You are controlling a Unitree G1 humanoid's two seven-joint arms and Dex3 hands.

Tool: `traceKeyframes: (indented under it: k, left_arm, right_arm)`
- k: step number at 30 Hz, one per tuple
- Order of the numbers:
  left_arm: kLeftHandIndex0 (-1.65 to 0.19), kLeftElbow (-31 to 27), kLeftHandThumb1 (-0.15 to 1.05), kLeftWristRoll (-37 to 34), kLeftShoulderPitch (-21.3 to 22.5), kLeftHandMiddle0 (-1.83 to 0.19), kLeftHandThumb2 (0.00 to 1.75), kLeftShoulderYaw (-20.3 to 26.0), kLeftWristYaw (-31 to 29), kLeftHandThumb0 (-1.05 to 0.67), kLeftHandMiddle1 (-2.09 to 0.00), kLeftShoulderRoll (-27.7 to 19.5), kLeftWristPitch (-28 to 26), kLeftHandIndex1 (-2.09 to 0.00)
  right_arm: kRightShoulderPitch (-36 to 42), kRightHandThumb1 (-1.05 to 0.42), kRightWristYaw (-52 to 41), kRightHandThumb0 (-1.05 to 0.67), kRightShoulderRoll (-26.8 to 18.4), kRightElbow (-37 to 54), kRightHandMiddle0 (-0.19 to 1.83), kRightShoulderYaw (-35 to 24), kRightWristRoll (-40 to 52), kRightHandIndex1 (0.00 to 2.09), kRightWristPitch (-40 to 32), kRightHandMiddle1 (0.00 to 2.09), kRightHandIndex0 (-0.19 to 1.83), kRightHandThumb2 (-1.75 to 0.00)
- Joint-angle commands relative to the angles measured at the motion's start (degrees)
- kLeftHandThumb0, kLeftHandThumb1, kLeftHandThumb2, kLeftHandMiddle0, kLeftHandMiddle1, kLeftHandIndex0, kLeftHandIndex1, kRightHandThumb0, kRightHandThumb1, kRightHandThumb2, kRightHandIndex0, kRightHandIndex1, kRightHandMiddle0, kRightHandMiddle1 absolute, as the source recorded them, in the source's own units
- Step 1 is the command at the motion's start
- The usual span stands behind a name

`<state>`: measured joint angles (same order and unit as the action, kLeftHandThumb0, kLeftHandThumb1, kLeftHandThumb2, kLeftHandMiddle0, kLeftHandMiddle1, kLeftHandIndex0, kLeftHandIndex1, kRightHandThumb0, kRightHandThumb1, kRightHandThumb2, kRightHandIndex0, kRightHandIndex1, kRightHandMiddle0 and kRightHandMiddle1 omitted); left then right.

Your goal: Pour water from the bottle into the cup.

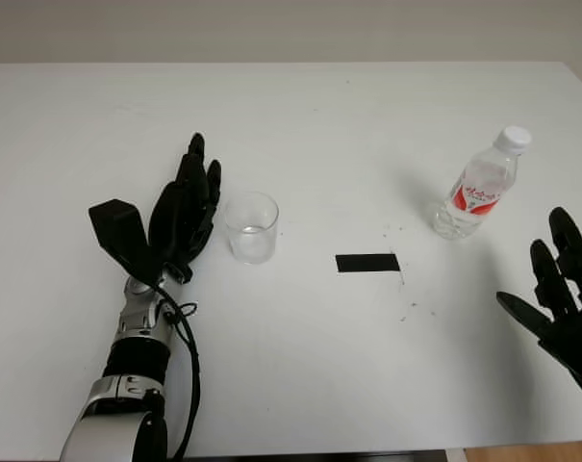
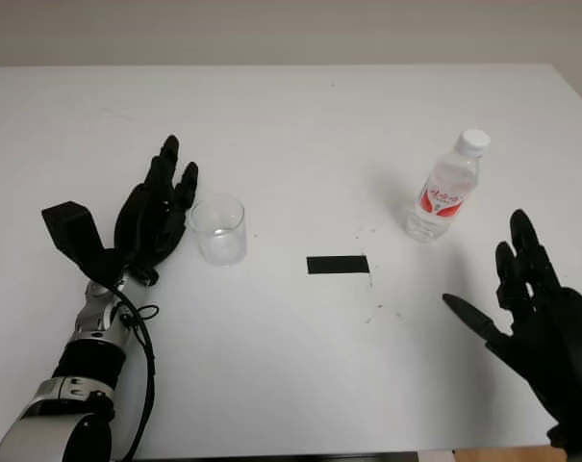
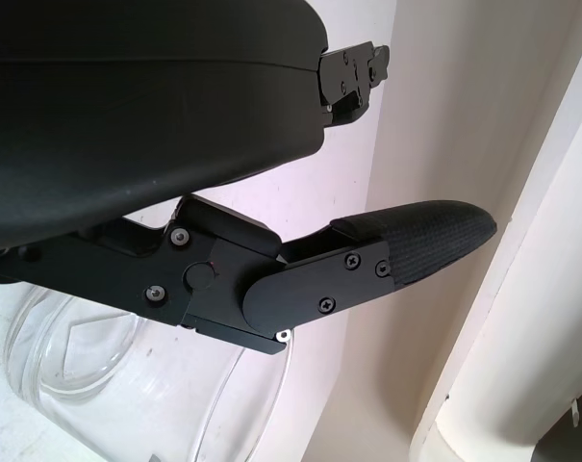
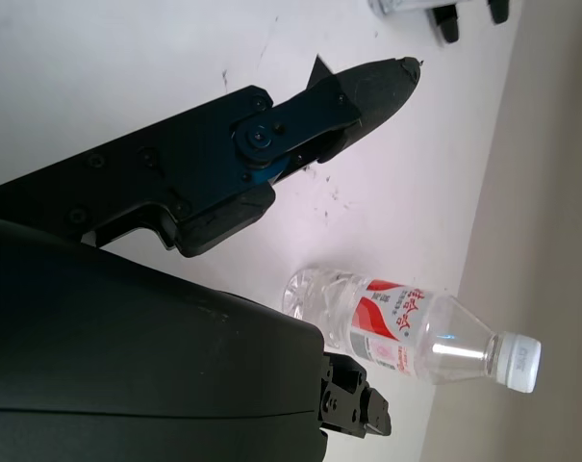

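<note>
A clear empty glass cup (image 1: 251, 227) stands on the white table (image 1: 300, 115), left of centre. My left hand (image 1: 187, 207) is open just to the left of the cup, close beside it; the left wrist view has the cup (image 3: 88, 385) under the hand's shell. A small clear water bottle (image 1: 481, 183) with a red label and white cap stands upright at the right. My right hand (image 1: 560, 289) is open near the table's front right, short of the bottle and apart from it. In the right wrist view the bottle (image 4: 406, 327) lies past the fingers (image 4: 367, 87).
A black strip of tape (image 1: 367, 262) lies on the table between the cup and the bottle. Small dark specks dot the surface near it. The table's front edge (image 1: 367, 450) runs just below both arms.
</note>
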<state>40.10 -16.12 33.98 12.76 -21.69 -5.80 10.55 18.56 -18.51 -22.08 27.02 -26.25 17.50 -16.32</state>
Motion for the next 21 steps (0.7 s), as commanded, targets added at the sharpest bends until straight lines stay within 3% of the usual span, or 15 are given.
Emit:
traceKeyframes:
  k: [1, 12, 21]
  left_arm:
    - [0.19, -0.62, 1.05, 0.13, -0.77, 0.17, 0.72, -0.16, 0.01, -0.86, -0.05, -0.34, -0.17, 0.0]
    - [0.19, -0.18, 1.05, -0.18, -0.93, 0.17, 0.71, 0.06, -0.02, -0.85, -0.05, 0.32, 0.79, 0.0]
    - [0.19, -1.66, 1.05, -0.2, -1.81, 0.17, 0.72, 0.03, 0.19, -0.85, -0.06, 0.12, 0.12, 0.0]
  right_arm:
    - [-1.52, -0.87, 0.32, -0.82, -1.07, -1.42, -0.19, 1.08, -1.5, 0.0, 0.36, 0.0, -0.19, -0.05]
    - [-9.39, -0.87, 0.95, -0.89, -1.47, -9.25, -0.19, 5.3, -7.27, 0.0, 4.3, 0.0, -0.19, -0.05]
    - [-15.42, -0.89, 4.61, -0.88, 0.8, -17.26, -0.19, 7.27, -8.99, 0.0, 8.39, 0.0, -0.19, -0.06]
